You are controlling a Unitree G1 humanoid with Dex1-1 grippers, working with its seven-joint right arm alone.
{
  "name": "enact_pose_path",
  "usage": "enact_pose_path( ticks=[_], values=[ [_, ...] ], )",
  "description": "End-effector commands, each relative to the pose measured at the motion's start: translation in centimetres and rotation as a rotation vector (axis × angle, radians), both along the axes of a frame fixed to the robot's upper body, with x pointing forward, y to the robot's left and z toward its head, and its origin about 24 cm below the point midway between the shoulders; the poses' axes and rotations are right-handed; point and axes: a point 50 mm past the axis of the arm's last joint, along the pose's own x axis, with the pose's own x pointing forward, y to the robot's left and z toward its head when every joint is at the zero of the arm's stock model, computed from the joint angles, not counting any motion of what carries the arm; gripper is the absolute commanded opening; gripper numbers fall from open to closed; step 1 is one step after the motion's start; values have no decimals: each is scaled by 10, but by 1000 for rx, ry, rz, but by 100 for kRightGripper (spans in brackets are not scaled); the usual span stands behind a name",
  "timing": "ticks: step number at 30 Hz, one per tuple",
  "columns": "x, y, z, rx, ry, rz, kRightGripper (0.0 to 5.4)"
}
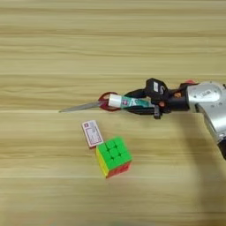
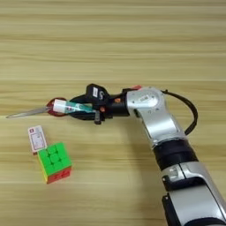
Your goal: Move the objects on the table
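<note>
Gripper (image 2: 84, 110) is pinching the glue stick (image 1: 129, 102) right over the scissors (image 1: 95, 104) at its tip, with cube (image 1: 114, 156) and card box (image 1: 92, 132) below-left of it, seemingly not yet handled.

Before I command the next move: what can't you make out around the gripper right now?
- Right gripper: the fingers clamp the glue stick, readable in both views.
- Scissors: handles mostly hidden under stick and fingers.
- Card box: print too small to read.
- No small red cube is identifiable in either view.
</note>
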Motion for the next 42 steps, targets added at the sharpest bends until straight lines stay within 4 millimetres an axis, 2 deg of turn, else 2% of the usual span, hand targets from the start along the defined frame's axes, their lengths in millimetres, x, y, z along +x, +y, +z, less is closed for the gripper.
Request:
enact_pose_path(
  ticks=[1, 4, 9, 19, 20, 23, 33, 42],
  values=[
    [11, -9, 13, -42, -73, 1, 170],
    [12, -13, -3, -63, -9, -18, 170],
    [7, -13, -19, -79, 50, 9, 170],
    [2, -15, -25, -94, 78, 51, 170],
    [2, -15, -25, -94, 78, 51, 207],
    [3, -14, -23, -91, 72, 52, 240],
    [13, -8, 4, 58, 20, 40, 389],
    [25, -3, 52, 324, -69, -11, 514]
  ],
)
